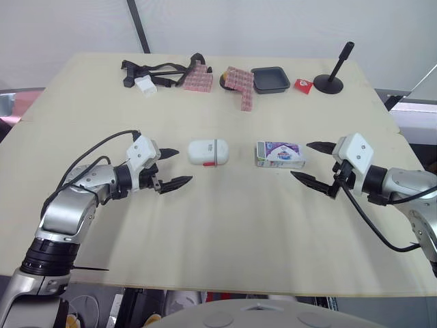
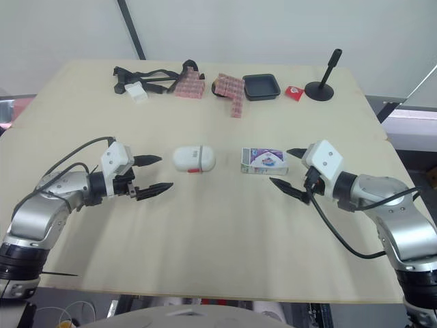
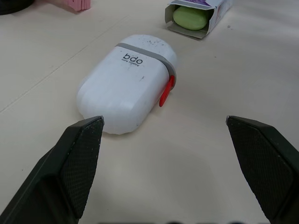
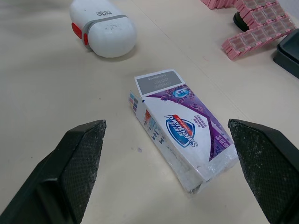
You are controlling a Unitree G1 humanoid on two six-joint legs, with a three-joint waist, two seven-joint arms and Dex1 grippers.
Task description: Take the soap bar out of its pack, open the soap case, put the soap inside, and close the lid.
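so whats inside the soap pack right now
A pale green soap bar sits inside the soap pack, visible through its open end. Only the bar's near end shows; the rest is covered by the carton walls.

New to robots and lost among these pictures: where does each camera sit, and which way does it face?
Eye views: on the head, facing forward and down over the table; both arms show, left gripper and right gripper open.
Left wrist view: on that wrist, facing along its fingers at the soap case.
Right wrist view: on that wrist, facing along its fingers at the soap pack.
All views share case and pack.
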